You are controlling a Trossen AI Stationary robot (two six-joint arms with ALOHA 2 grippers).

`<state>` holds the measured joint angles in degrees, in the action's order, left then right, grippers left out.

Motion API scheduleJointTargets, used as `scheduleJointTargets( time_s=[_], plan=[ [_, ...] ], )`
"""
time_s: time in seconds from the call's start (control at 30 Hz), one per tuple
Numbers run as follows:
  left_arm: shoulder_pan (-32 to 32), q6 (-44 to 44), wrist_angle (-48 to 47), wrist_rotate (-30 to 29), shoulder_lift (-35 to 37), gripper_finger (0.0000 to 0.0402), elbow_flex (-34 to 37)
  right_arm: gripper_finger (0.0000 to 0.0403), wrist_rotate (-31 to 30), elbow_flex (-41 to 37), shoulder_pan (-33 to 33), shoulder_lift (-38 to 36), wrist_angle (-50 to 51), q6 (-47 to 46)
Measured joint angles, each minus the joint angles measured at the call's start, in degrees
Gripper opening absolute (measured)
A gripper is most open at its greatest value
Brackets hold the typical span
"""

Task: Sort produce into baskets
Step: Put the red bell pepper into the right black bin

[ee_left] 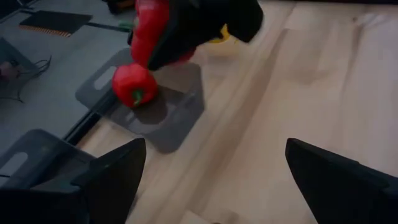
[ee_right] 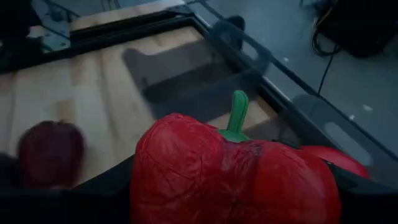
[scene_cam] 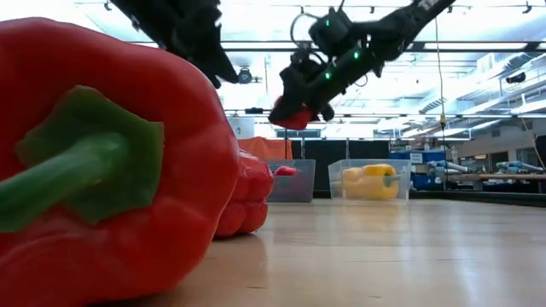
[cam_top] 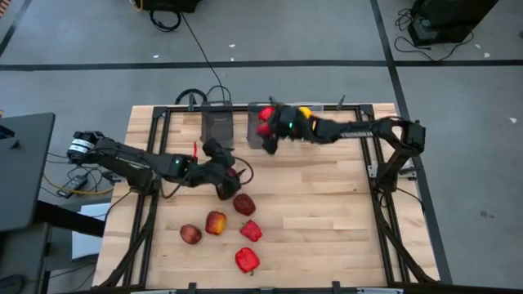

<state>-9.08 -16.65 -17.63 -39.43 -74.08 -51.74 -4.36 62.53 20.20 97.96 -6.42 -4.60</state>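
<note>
My right gripper (cam_top: 268, 131) is shut on a glossy red bell pepper (ee_right: 230, 174) and hangs above the middle dark-grey basket (cam_top: 260, 135), which holds another red pepper (ee_left: 134, 84). The clear basket (scene_cam: 371, 181) at its right holds a yellow pepper (scene_cam: 368, 181). A second dark-grey basket (cam_top: 216, 124) stands at its left. My left gripper (ee_left: 214, 155) is open and empty above the table's left middle (cam_top: 222, 175). A dark apple (cam_top: 243, 204), a red-yellow apple (cam_top: 216, 222), another apple (cam_top: 190, 234) and two red peppers (cam_top: 251, 231) (cam_top: 247, 260) lie on the table nearer the front edge. My right gripper pinches the red pepper's body (ee_right: 155, 180) between its two fingers, one on each side. The green stem (ee_right: 237, 112) points away from the wrist. The pepper is lifted clear, above the dark-grey basket (scene_cam: 294, 115).
A black frame (cam_top: 163, 114) runs round the table's edges. A dark apple (ee_right: 50, 152) shows near my left gripper. The bare wood right of the loose produce (cam_top: 327, 212) is free. Cables lie on the floor beyond the far edge.
</note>
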Motion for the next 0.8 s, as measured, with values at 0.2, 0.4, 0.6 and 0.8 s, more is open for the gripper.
scheduleJointTargets(
  time_s=[0.2, 0.4, 0.6, 0.8],
  plan=[
    [8.46, 2.69, 5.95, 8.36, 0.0, 0.0392, 5.3, 0.0295, 4.24, 0.15, 5.21, 7.1, -5.65, 0.33],
    [13.73, 2.76, 8.95, 14.62, 0.0, 0.0392, 8.05, 0.0325, 4.26, 2.77, 6.83, 12.24, -5.92, 2.46],
    [14.34, 2.88, 8.83, 14.78, 0.0, 0.0392, 8.06, 0.0371, 4.1, 3.21, 6.76, 11.75, -5.55, 4.67],
    [13.13, 2.64, 7.88, 16.58, 0.0, 0.0392, 8.06, 0.0398, 3.73, 3.21, 5.25, 6.73, -2.71, 2.96]
  ],
)
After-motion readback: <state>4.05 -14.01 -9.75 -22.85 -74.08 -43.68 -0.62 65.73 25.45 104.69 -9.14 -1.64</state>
